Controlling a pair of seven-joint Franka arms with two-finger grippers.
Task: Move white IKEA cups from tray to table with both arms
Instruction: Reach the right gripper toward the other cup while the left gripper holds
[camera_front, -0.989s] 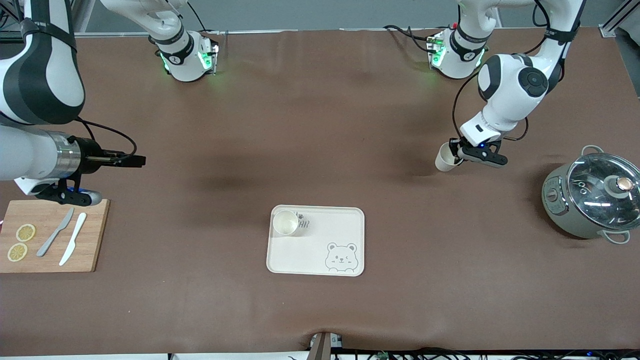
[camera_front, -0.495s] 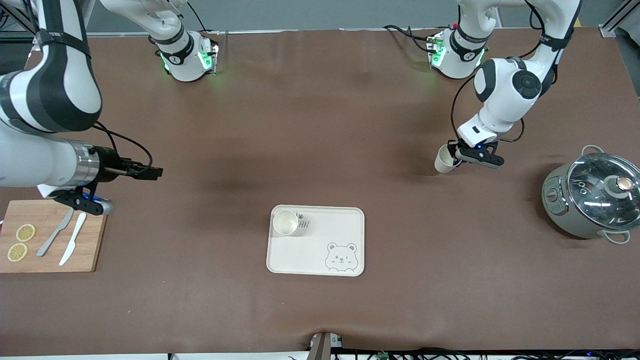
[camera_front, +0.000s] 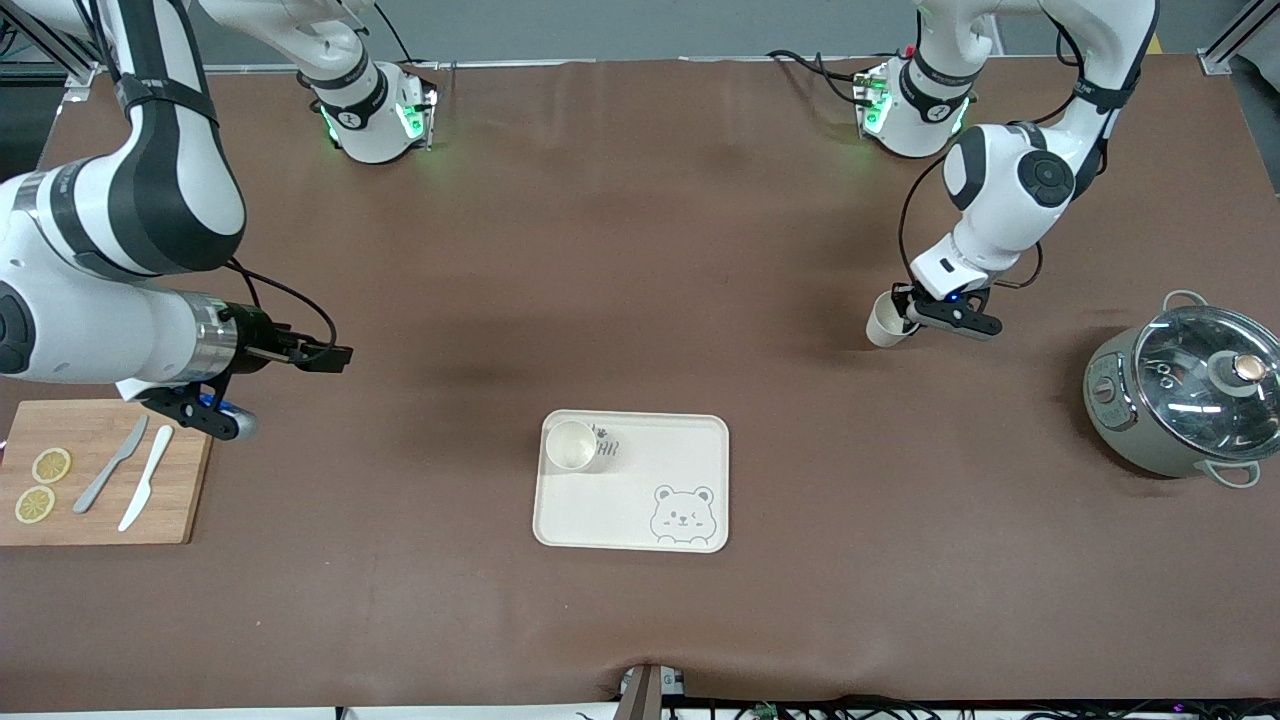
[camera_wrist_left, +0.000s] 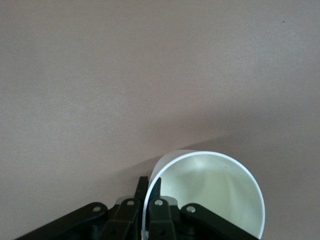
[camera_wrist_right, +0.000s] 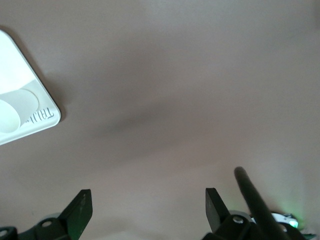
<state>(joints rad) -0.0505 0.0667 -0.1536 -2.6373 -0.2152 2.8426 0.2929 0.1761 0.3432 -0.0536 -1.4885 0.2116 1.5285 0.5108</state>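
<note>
One white cup (camera_front: 571, 445) stands upright on the cream bear-print tray (camera_front: 640, 500), in the corner farthest from the front camera, toward the right arm's end. The other white cup (camera_front: 884, 324) hangs tilted over bare table toward the left arm's end. My left gripper (camera_front: 905, 312) is shut on its rim. In the left wrist view the cup (camera_wrist_left: 215, 190) has its wall pinched by the left gripper (camera_wrist_left: 149, 194), one finger inside and one outside. My right gripper (camera_front: 338, 355) is open over bare table beside the cutting board. In the right wrist view the right gripper (camera_wrist_right: 147, 207) holds nothing, and the tray's corner (camera_wrist_right: 42, 120) shows.
A wooden cutting board (camera_front: 185, 480) with two knives and lemon slices lies at the right arm's end. A grey pot with a glass lid (camera_front: 1185, 390) stands at the left arm's end.
The right arm has swung from above the cutting board toward the table's middle, its gripper still open. The left gripper has lowered slightly with the cup.
</note>
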